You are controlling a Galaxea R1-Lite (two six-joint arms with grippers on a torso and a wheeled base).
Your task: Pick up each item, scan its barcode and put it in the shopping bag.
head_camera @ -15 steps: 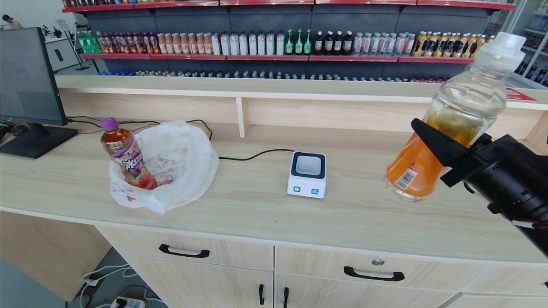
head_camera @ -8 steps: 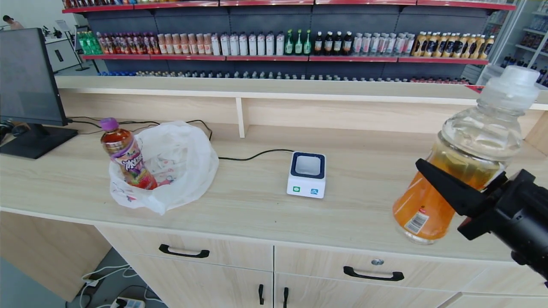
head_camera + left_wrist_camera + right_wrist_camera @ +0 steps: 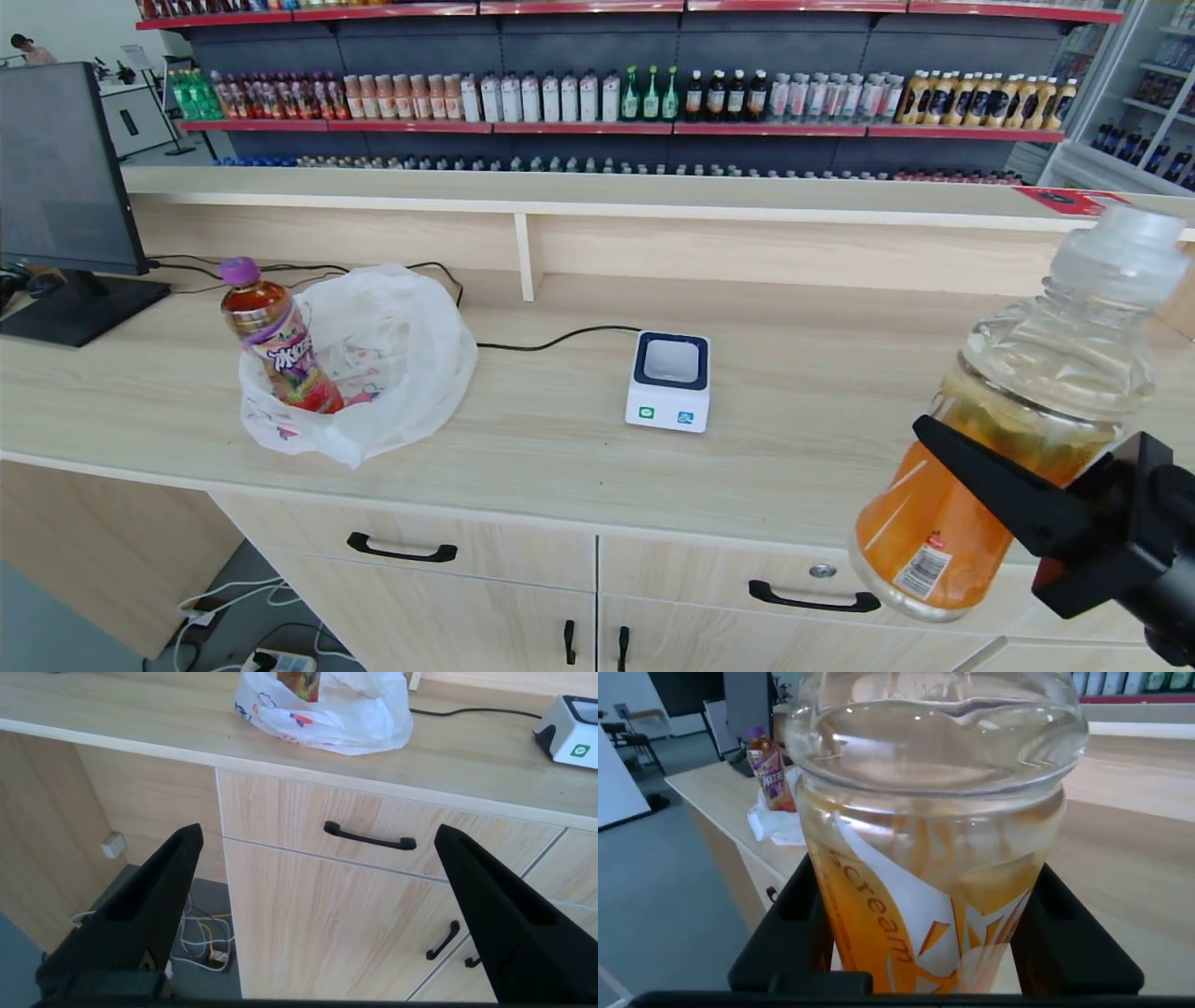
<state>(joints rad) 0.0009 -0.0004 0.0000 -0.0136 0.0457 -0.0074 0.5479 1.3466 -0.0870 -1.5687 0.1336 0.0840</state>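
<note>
- Clamping the orange bottle (image 3: 943, 551), the right claw (image 3: 926, 938) holds it tilted, cap up, at the right near the tabletop's (image 3: 560, 439) front edge.
- Left claw (image 3: 318, 835): fingers apart, low before the drawers (image 3: 308, 803).
- Bag (image 3: 411, 364), left on the tabletop, holds a purple-capped bottle (image 3: 275, 341); the scanner (image 3: 668, 381) sits mid-tabletop.

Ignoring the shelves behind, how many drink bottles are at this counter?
2. A purple-capped bottle stands in the shopping bag; the right gripper holds an orange bottle. The bag may hide more.
</note>
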